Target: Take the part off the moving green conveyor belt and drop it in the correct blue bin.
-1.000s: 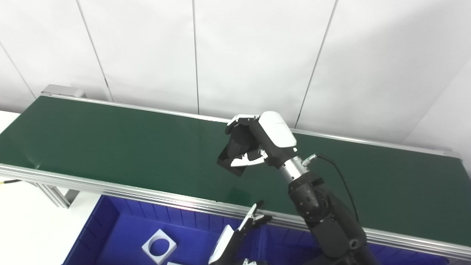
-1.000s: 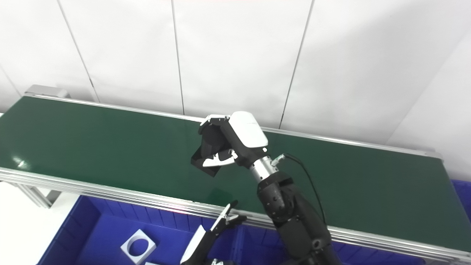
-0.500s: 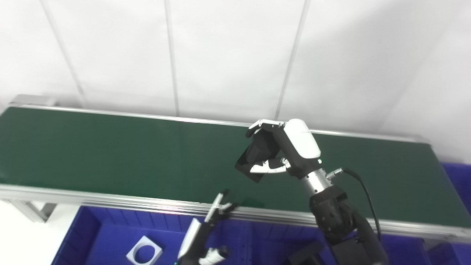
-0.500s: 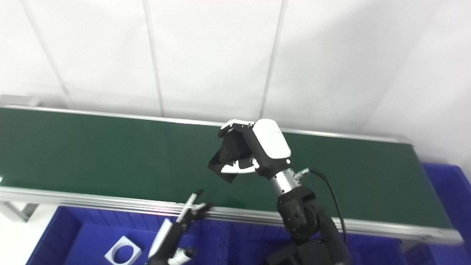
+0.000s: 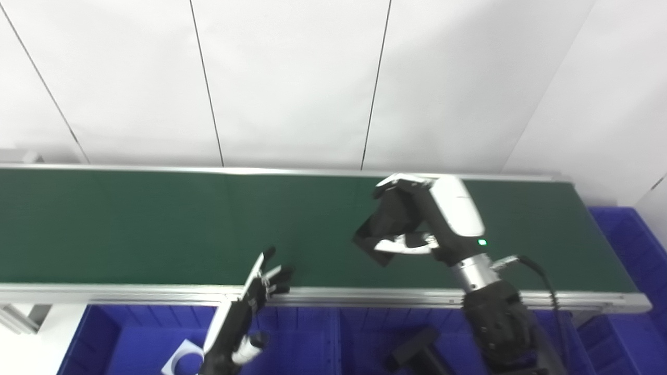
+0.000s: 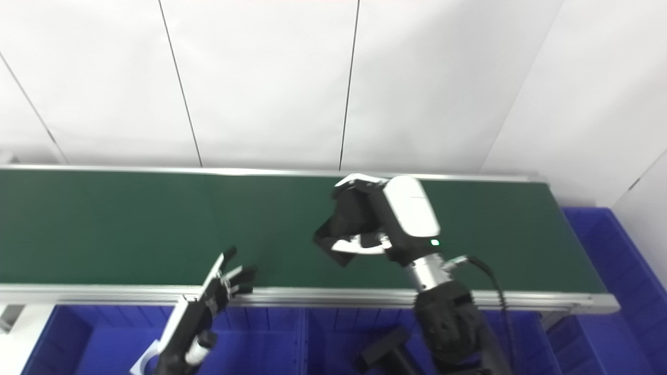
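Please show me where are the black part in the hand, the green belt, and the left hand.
black part (image 5: 371, 240), left eye view, its lower corner.
green belt (image 5: 130, 224), left eye view, bare surface.
left hand (image 6: 226, 284), right eye view, middle of the hand.

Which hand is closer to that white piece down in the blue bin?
Left. The left hand hovers just above the white piece; the right hand is far off, gripping a black part.

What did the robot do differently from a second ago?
Mostly the head cameras swung right, so the belt looks shifted and a blue bin shows at its far end. The left hand rose, fingers spread, up to the belt's near rail. The right hand still grips the black part above the belt; nothing was let go.
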Robot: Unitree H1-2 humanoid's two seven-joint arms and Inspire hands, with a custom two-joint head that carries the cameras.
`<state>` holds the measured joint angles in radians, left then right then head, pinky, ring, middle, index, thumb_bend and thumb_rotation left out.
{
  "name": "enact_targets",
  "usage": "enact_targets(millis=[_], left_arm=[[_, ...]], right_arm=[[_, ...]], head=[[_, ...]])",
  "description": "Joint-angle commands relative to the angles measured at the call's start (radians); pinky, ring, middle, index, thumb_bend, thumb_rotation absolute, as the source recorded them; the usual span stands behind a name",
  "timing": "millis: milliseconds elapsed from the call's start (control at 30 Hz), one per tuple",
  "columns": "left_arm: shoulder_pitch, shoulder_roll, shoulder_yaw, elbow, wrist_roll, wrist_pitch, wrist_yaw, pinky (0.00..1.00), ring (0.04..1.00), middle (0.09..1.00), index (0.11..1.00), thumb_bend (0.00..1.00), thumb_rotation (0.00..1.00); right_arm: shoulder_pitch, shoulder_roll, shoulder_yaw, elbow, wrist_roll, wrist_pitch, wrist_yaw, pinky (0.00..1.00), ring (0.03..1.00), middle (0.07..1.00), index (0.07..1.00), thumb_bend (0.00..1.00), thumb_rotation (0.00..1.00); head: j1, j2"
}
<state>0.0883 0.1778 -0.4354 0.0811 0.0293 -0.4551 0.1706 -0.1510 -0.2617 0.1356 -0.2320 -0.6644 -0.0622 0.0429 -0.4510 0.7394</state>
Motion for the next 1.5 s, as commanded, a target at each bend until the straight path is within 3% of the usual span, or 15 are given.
enact_targets(millis=[0,300,700,867,1133,1333,1467], left_arm=[[-0.007,-0.021,0.026,-0.054,-0.009,-0.015,-0.042,0.74,0.828,0.836,0.989,0.93,0.97],[-0.007,-0.064,0.102,-0.105,-0.01,-0.013,-0.139,0.72,0.807,0.835,1.0,0.9,0.99],[-0.007,-0.091,0.167,-0.123,-0.012,-0.004,-0.202,0.7,0.803,0.829,1.0,0.86,0.99],[-0.011,-0.097,0.194,-0.109,-0.015,-0.008,-0.215,0.69,0.793,0.823,1.0,0.91,0.98],[-0.011,-0.104,0.207,-0.11,-0.01,-0.011,-0.234,0.67,0.788,0.823,1.0,0.88,0.99],[-0.001,-0.102,0.212,-0.113,-0.008,-0.011,-0.241,0.68,0.788,0.817,1.0,0.86,0.99],[0.006,-0.101,0.214,-0.114,-0.015,-0.011,-0.247,0.68,0.788,0.816,1.0,0.86,0.98]], right_arm=[[-0.002,-0.019,-0.027,-0.077,0.014,0.022,0.012,0.33,0.406,0.5,0.551,0.49,0.0],[0.111,-0.029,-0.077,-0.187,-0.007,0.061,0.054,0.35,0.387,0.454,0.546,0.49,0.0],[0.204,-0.032,-0.119,-0.203,-0.038,0.106,0.087,0.34,0.39,0.475,0.548,0.49,0.0],[0.223,-0.029,-0.117,-0.189,-0.062,0.133,0.1,0.35,0.387,0.463,0.547,0.49,0.0],[0.255,-0.042,-0.133,-0.14,-0.085,0.167,0.103,0.34,0.392,0.457,0.543,0.49,0.0],[0.28,-0.062,-0.141,-0.038,-0.088,0.13,0.05,0.32,0.396,0.476,0.547,0.49,0.0],[0.29,-0.074,-0.137,0.012,-0.115,0.151,0.035,0.32,0.396,0.474,0.55,0.49,0.0]], head=[[-0.006,0.014],[-0.03,0.066],[-0.085,0.125],[-0.096,0.126],[-0.09,0.124],[-0.075,0.113],[-0.075,0.11]])
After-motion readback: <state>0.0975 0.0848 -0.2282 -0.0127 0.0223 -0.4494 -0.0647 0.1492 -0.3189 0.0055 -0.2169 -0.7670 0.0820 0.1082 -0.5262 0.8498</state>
